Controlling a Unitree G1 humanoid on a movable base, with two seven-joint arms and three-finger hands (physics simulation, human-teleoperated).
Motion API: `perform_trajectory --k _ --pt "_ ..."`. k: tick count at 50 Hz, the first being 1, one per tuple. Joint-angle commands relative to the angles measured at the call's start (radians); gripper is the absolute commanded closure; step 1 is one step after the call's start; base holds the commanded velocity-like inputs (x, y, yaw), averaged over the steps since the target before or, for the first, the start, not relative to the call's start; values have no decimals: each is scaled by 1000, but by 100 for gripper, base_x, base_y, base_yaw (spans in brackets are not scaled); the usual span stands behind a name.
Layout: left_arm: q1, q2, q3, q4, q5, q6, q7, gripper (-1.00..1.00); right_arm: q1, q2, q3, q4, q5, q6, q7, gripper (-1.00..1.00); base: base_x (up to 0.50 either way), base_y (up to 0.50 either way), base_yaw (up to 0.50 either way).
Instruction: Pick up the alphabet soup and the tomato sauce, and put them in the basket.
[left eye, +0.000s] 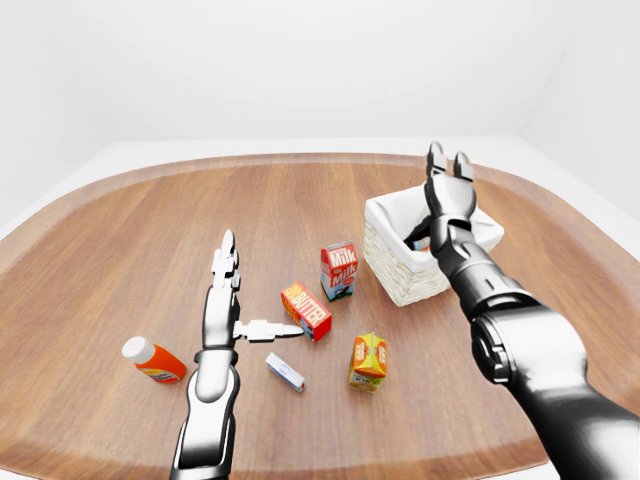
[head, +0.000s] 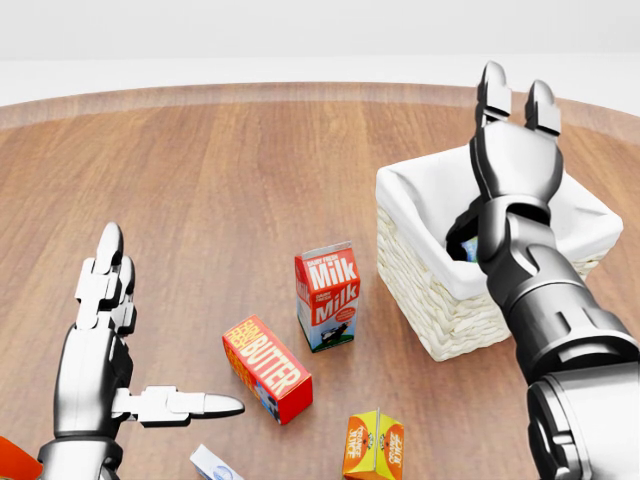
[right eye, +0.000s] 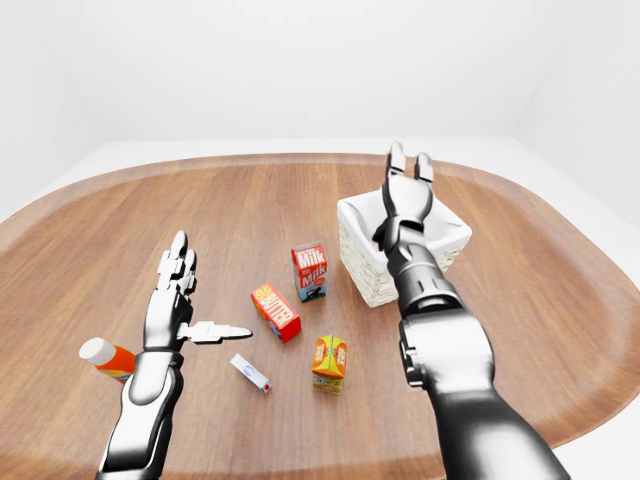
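One basket (left eye: 395, 280) is seen on the one wooden bench (left eye: 120, 240), and one small can (head: 466, 249) can just be made out inside it. Five more things are counted on the bench: one milk carton (head: 327, 296), one butter box (head: 266, 367), one orange juice box (left eye: 368, 361), one little white box (left eye: 285, 372) and one orange bottle (left eye: 152, 360). Two hands are seen, one left hand (head: 105, 300) and one right hand (head: 515, 135).
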Motion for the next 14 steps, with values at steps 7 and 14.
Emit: perform_trajectory --k 7,14 --pt "9 0 -1 -15 1 0 -5 -100 -79 -32 -7 -17 19 -12 0 -100 0 0 0" --pt "8 0 -1 -13 1 0 -4 -100 -130 -58 -22 -26 48 -32 0 -100 0 0 0"
